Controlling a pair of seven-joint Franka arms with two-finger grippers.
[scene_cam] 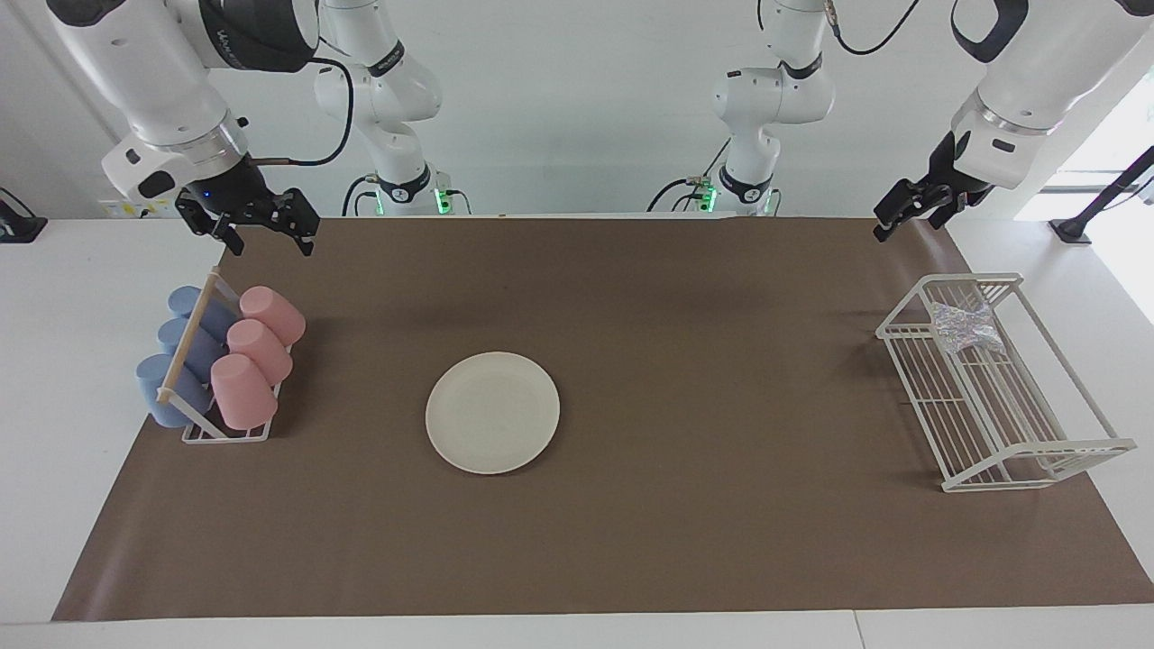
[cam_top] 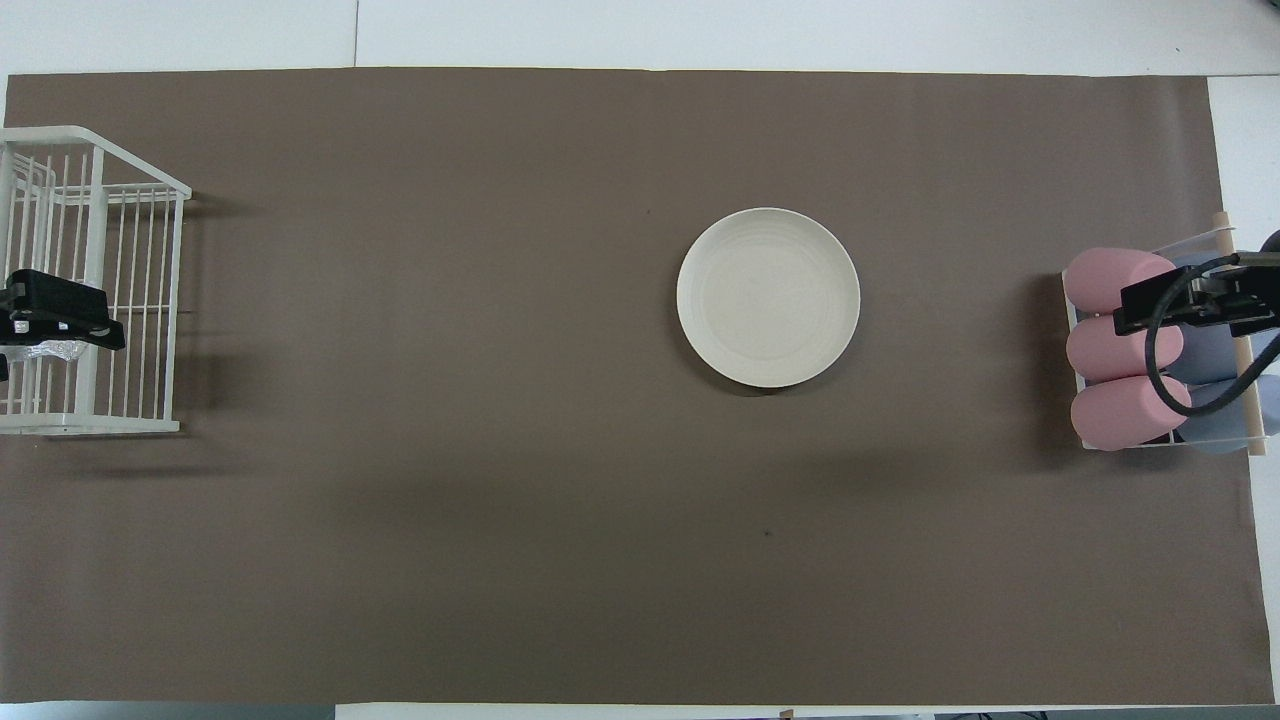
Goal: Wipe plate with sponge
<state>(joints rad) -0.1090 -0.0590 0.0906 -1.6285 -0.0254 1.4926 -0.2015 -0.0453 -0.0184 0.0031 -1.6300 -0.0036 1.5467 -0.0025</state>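
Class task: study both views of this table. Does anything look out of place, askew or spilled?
One oddity: the crumpled, glittery silver sponge lies in the white wire dish rack, not beside the round cream-white plate. Nothing looks spilled or damaged.

One plate [scene_cam: 492, 412], one sponge [scene_cam: 966, 327], one wire rack [scene_cam: 1001, 433], three pink cups [scene_cam: 254, 353], three blue cups [scene_cam: 185, 351], two grippers up.
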